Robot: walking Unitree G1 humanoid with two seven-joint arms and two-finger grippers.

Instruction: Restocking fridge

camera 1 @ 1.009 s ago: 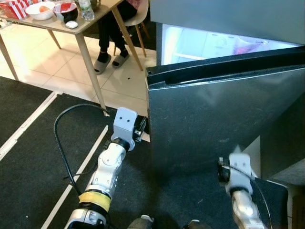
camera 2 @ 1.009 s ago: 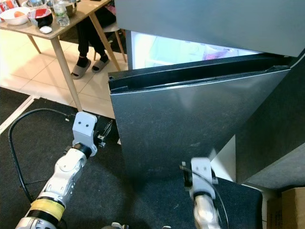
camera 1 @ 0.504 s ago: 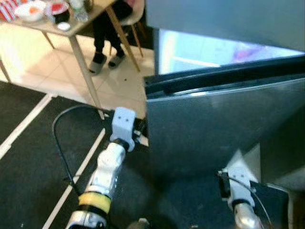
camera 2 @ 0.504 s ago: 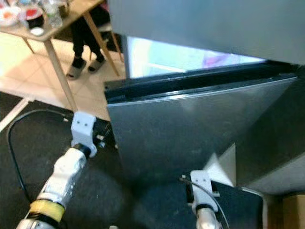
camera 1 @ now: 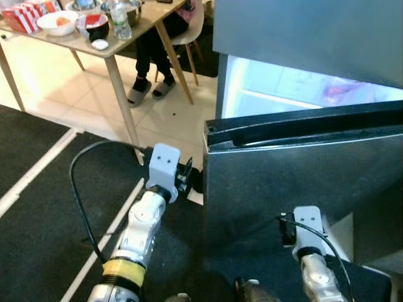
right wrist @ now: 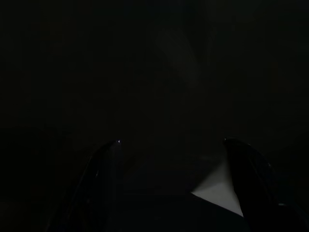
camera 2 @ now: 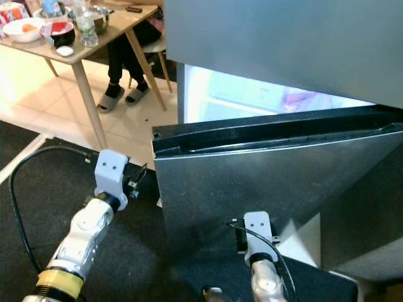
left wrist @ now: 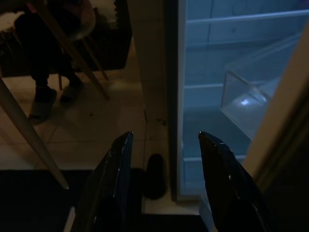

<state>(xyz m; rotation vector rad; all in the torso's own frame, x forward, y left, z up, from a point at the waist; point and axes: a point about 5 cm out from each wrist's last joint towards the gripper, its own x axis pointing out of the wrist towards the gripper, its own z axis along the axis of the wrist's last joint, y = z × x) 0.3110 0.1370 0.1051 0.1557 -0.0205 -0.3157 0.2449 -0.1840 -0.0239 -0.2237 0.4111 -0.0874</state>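
1. Fridge (camera 1: 302, 44) ahead, lit inside; door (camera 1: 296, 182) swung partly open, its steel face turned toward the head camera.
2. Left hand (left wrist: 164, 193) at the door's free edge, low, aimed into the gap between door and cabinet. Fingers (left wrist: 113, 183) spread wide, holding nothing.
3. Left wrist view: shelves and a clear bin (left wrist: 256, 96) inside, looking bare from this angle; dark object (left wrist: 155, 175) on the floor at the cabinet's foot.
4. Right hand (right wrist: 169, 193) low, close to the door's outer face. Fingers apart, nothing between them; view very dark.
5. Both arms extended forward and down, wrists roughly level, left arm beside the door edge, right arm before the door face.
6. No stock item in either hand. Scene fits either door being opened for loading or being closed after; cannot settle which.
7. Door handling, either way: contact kept near the free edge for leverage, slow swing, fingers clear of the hinge side and of the cable (camera 1: 79, 189) looping beside the left arm.
8. Desk (camera 1: 119, 41) with bowls and a bottle (camera 1: 119, 12) at far left; seated person's legs (camera 1: 148, 69) behind it.
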